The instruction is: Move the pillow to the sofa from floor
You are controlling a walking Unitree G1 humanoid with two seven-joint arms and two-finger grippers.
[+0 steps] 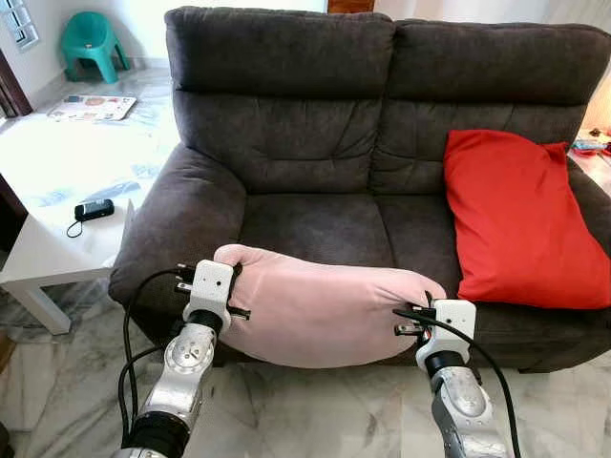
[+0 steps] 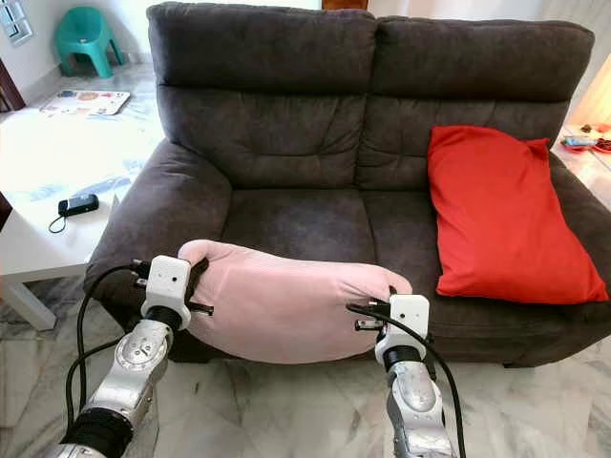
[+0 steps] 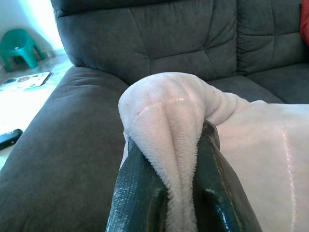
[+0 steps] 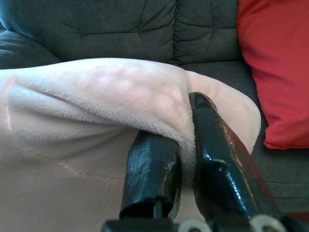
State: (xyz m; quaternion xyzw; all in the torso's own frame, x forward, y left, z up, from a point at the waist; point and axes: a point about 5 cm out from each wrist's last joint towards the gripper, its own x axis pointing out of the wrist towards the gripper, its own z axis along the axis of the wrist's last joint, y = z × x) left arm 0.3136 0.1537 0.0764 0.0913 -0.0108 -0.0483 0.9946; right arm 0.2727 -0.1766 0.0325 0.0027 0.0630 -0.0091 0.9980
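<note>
A pale pink pillow (image 1: 320, 310) hangs between my two arms in front of the dark grey sofa (image 1: 315, 143), at the height of the seat's front edge. My left gripper (image 1: 232, 286) is shut on the pink pillow's left end; in the left wrist view the plush fabric (image 3: 166, 130) bunches between both fingers (image 3: 133, 188). On the other side, my right gripper (image 1: 427, 307) is shut on the pillow's right end, with the fabric (image 4: 120, 96) pinched between its fingers (image 4: 217, 159). The sofa's left seat cushion (image 1: 315, 224) lies just beyond the pillow.
A red pillow (image 1: 520, 215) leans on the sofa's right seat. A white low table (image 1: 57, 191) stands to the left with a black device (image 1: 94, 209) on it. Behind it are a teal plastic chair (image 1: 93, 43) and a mat (image 1: 93, 107). Marble floor (image 1: 315, 410) lies below.
</note>
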